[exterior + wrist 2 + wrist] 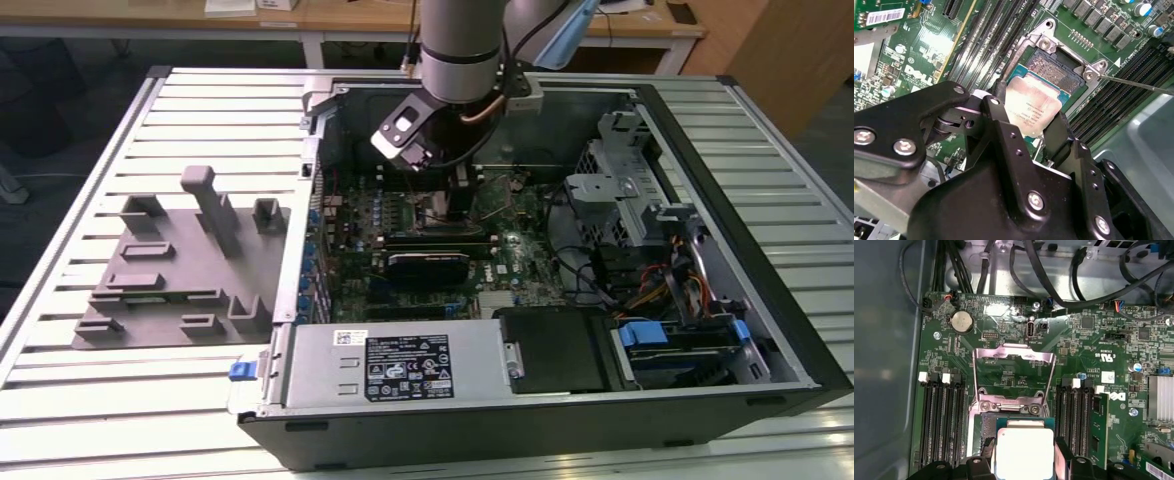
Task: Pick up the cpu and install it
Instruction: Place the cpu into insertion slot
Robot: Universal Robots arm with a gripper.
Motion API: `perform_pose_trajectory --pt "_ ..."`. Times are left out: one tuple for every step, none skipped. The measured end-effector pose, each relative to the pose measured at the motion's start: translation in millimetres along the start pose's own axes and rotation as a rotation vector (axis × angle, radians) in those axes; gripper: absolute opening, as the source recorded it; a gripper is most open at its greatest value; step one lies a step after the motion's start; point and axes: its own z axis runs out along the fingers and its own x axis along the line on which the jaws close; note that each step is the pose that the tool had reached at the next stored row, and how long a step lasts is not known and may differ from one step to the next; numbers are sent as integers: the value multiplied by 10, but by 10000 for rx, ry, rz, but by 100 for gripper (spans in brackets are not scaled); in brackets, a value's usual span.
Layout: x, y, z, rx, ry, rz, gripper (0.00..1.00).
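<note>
The cpu (1032, 106), a flat square chip with a shiny silver top, sits between the black fingers (1000, 102) of my gripper (1029, 112), which is shut on it. It hangs low over the open motherboard socket (1054, 70), covering one part of it while a patch of the contact field still shows bare. In the first wrist view the cpu (1025, 450) lies just below the raised metal load plate (1011, 356), with a finger (1062, 452) on each side. In the exterior view the gripper (454, 192) reaches down into the open computer case (747, 300) above the green motherboard (514, 255).
Memory slots (941, 415) flank the socket on both sides. A thin retention lever (1134, 85) juts out beside the socket. Cables (1079, 295) run along the case wall. A grey fixture block (174, 265) lies on the slatted table at the exterior view's left. The power supply (387, 365) and drive bay (674, 340) line the case's front.
</note>
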Motion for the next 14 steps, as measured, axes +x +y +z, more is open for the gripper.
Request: perform_pose_trajectory --pt "1 -2 7 0 5 -6 55" --pt "1 -5 15 0 5 -10 55" --pt "1 -7 23 0 6 -13 55" --pt "2 -10 31 0 8 -15 55" --pt "2 -14 38 0 9 -18 55" --pt "3 -17 45 0 12 -21 55" --pt "4 -20 49 0 14 -23 55" --pt "6 -24 54 0 18 -25 55" --pt "7 -27 57 0 27 -27 55" --pt "10 -29 61 0 41 -28 55" --pt "13 -31 65 -1 58 -29 55" --pt "17 -33 69 -1 74 -31 55" --pt "20 -35 72 -1 92 -31 55" --pt "23 -37 75 -3 113 -32 55"
